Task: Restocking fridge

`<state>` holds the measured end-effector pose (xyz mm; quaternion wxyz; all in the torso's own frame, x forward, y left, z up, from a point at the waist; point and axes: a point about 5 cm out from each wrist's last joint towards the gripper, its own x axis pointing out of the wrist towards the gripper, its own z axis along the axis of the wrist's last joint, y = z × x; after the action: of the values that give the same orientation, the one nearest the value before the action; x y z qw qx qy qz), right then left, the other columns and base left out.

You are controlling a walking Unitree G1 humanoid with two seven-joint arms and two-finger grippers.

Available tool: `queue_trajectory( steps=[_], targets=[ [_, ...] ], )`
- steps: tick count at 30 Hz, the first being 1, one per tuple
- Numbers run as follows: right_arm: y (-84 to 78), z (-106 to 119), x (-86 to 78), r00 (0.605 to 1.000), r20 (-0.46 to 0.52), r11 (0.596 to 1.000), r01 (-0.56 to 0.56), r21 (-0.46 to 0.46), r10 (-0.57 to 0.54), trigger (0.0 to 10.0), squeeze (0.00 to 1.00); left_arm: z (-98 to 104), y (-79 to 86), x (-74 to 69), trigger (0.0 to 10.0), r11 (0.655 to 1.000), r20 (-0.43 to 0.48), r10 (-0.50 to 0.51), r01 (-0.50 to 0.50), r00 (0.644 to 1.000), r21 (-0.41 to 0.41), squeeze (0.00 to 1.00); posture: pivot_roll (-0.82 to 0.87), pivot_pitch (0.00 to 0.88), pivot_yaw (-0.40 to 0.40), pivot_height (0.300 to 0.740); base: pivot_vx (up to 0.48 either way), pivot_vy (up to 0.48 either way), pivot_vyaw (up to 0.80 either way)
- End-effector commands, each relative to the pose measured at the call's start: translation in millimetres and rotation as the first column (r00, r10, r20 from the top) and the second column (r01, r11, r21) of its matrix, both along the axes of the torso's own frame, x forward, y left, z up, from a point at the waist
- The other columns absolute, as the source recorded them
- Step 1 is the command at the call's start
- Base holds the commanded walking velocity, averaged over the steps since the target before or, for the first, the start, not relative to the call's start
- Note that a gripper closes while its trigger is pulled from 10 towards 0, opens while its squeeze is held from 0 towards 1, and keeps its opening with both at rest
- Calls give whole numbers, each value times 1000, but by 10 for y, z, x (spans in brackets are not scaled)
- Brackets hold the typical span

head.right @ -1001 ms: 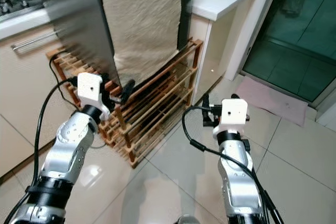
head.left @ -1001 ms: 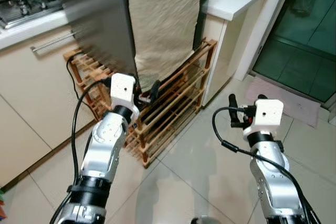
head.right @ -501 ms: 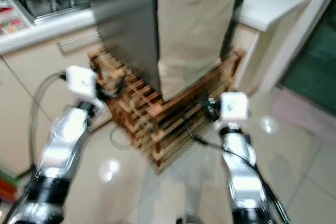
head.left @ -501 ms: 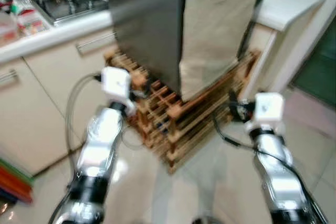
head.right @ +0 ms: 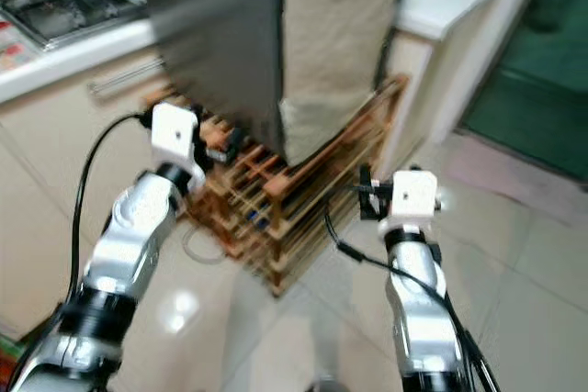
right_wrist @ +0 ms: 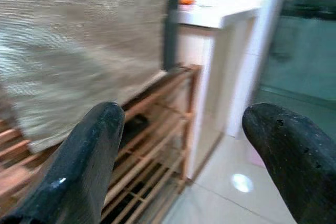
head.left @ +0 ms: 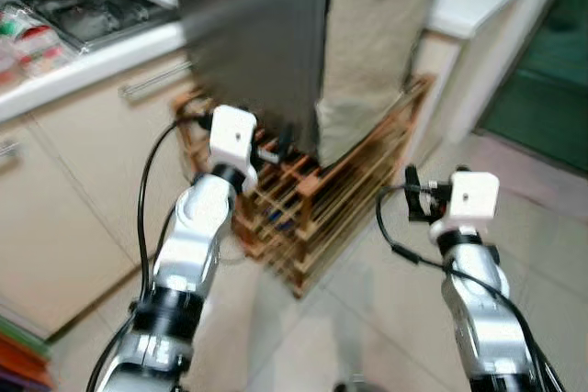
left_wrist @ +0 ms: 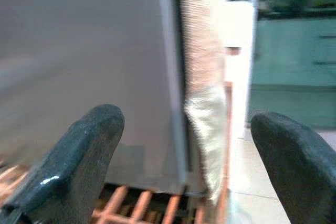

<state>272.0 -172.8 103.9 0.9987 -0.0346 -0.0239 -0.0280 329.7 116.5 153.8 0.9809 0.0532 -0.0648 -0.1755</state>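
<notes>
Since 0.5 s ago the head camera has swung, so the eye views are sharper and place the grey fridge [head.left: 253,39], draped with a beige cloth [head.left: 372,34], at 12 o'clock on a wooden rack [head.left: 308,204], with the left gripper [head.left: 276,149] raised at its lower edge and the right gripper [head.left: 412,201] held over the floor tiles [head.left: 367,319] at 3 o'clock. From the left wrist, 2 spread, empty fingers [left_wrist: 79,156] frame the fridge's grey side. From the right wrist, 2 parted, empty fingers [right_wrist: 84,156] frame cloth, rack and a white counter [right_wrist: 220,14].
</notes>
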Motion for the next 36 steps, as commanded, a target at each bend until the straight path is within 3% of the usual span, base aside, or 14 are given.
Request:
queue_trajectory(
  steps=[1,9,12,22,33,36],
  targets=[
    [-35,29,-32,1000,21,1000,21,-2,-21,10000,0,-36,-17,-42,10000,999,-10,-43,43,999,-8,0,-130,0,33,736,0,0,-744],
    [3,19,-88,999,40,1000,28,-4,-28,10000,0,-142,-2,-129,10000,999,-37,-38,37,999,-27,0,-120,0,27,736,0,0,-535],
    [-2,41,-43,999,48,1000,22,-6,-22,10000,0,-84,-4,-141,10000,997,-11,-25,24,1000,-71,0,-115,0,24,736,410,0,0],
    [-23,37,5,999,47,1000,16,-19,-15,10000,0,-46,-10,-114,10000,995,-8,-7,6,1000,-102,0,-113,0,18,736,435,98,0],
    [-7,-23,-41,1000,27,1000,-10,-14,10,10000,0,-18,44,-73,10000,991,-12,55,-56,998,-121,0,-118,0,17,736,86,97,0],
    [4,-23,-121,1000,11,1000,-25,-17,25,10000,0,-42,59,-97,10000,997,-13,28,-28,1000,-74,0,-117,0,16,736,0,0,0]
  ],
)
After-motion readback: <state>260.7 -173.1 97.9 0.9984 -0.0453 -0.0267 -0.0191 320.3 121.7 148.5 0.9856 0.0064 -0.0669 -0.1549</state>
